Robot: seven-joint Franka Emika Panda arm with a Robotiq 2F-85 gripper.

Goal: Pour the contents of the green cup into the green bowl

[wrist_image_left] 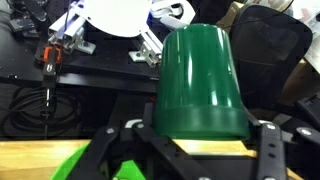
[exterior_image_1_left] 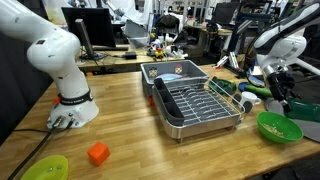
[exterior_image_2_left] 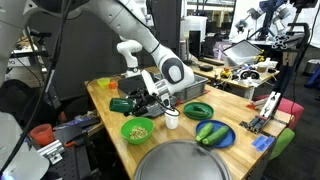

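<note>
My gripper point(wrist_image_left: 200, 140) is shut on the dark green cup point(wrist_image_left: 200, 80), which fills the middle of the wrist view. In an exterior view the cup point(exterior_image_2_left: 122, 104) is tipped on its side in the gripper point(exterior_image_2_left: 138, 103), above and just behind the lime-green bowl point(exterior_image_2_left: 137, 129). The bowl holds some tan bits. In an exterior view the bowl point(exterior_image_1_left: 278, 127) sits at the table's right end, below the gripper point(exterior_image_1_left: 283, 97). A part of the bowl's rim point(wrist_image_left: 70, 165) shows at the lower left of the wrist view.
A metal dish rack point(exterior_image_1_left: 195, 100) stands mid-table. A lime-green flat dish point(exterior_image_1_left: 45, 168) and an orange block point(exterior_image_1_left: 97, 153) lie near the robot base. Beside the bowl are a white cup point(exterior_image_2_left: 172, 118), a dark green plate point(exterior_image_2_left: 197, 109) and a blue plate with cucumbers point(exterior_image_2_left: 213, 133).
</note>
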